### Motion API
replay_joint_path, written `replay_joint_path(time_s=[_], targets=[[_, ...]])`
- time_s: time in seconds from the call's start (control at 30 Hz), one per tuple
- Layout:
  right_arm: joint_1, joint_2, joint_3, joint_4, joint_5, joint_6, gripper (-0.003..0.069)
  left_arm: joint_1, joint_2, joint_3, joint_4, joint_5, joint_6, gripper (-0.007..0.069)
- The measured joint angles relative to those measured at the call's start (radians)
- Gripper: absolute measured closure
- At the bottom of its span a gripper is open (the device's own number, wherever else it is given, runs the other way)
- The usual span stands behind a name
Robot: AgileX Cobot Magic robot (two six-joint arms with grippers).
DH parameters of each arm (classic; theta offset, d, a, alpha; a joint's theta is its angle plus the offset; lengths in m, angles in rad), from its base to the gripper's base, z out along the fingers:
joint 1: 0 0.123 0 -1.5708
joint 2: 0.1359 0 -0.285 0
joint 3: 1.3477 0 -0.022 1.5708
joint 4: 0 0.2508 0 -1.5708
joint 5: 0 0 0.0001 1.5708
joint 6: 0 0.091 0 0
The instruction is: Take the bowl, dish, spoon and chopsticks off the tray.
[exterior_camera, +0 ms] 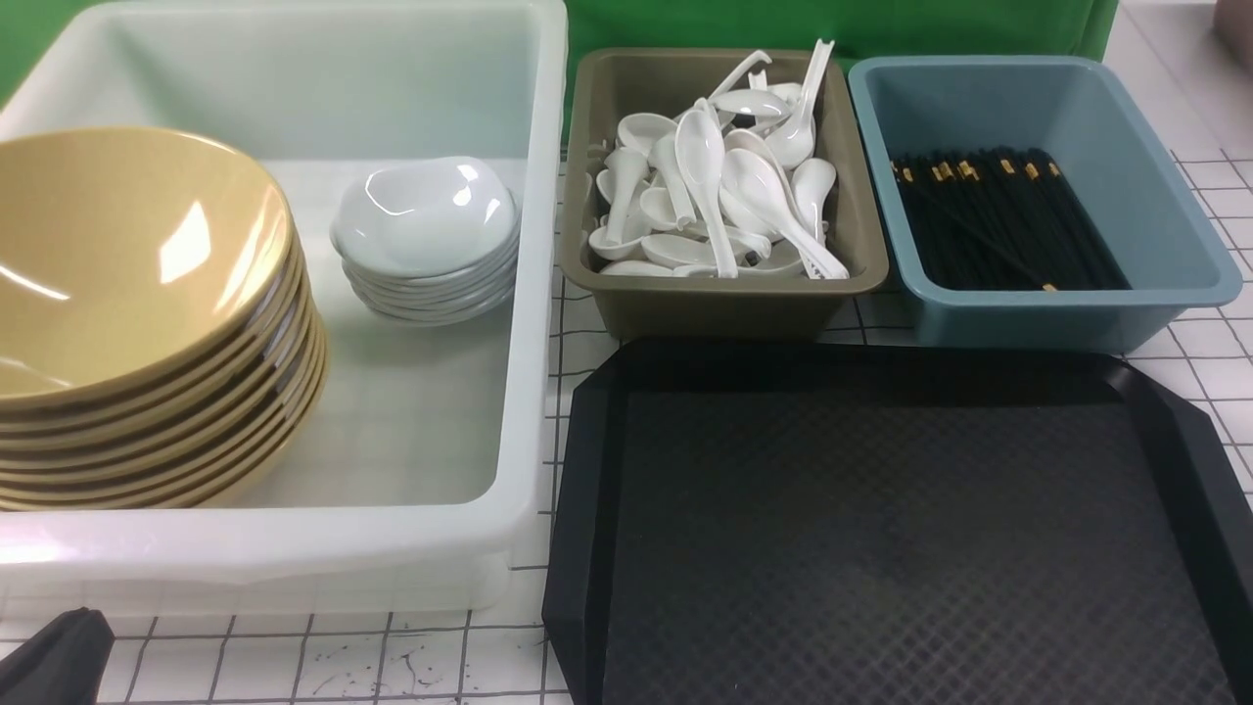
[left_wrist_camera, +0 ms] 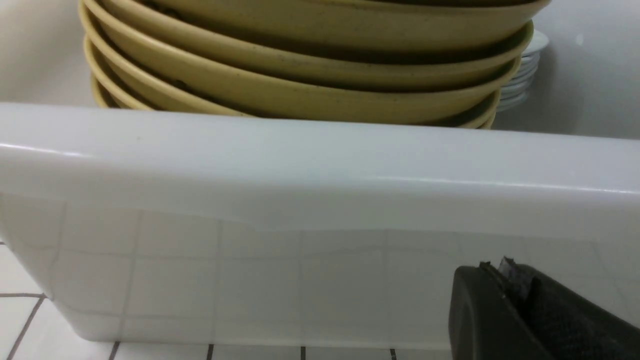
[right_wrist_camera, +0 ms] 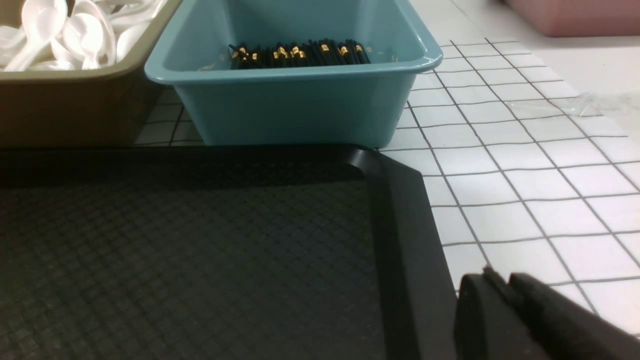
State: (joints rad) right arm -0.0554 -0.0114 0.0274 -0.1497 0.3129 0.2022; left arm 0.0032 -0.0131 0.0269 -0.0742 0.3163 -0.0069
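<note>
Black, diamond-textured plastic is all that shows of the large rectangular tray [exterior_camera: 881,529]: nothing lies on it, so by my judgement the clearing is done and no pick is left. The tray sits just beside the right gripper [right_wrist_camera: 505,285], inward of it toward the robot's middle, long axis running side to side; the right arm is the nearer one. Its fingers look closed or nearly so and hold nothing.

The left gripper [left_wrist_camera: 505,272] is closed and empty, just in front of the white translucent tub [left_wrist_camera: 320,165].

- Tub, beyond the left gripper: a stack of wide mustard-yellow bowls [exterior_camera: 127,304] and a stack of small white sauce dishes [exterior_camera: 426,230].
- Olive bin [exterior_camera: 724,304], beyond the tray: white soup spoons [exterior_camera: 715,186].
- Blue bin [right_wrist_camera: 300,105], ahead of the right gripper: black gold-banded chopsticks [exterior_camera: 998,220], lying front to back.
</note>
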Motion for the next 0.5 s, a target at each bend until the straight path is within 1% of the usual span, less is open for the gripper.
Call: replay_joint_path(time_s=[0.5], targets=[[0.0,0.0,0.0,0.0,0.0,0.0,0.0551,0.0,0.0,0.0,0.0,0.001,0.0,0.0637]])
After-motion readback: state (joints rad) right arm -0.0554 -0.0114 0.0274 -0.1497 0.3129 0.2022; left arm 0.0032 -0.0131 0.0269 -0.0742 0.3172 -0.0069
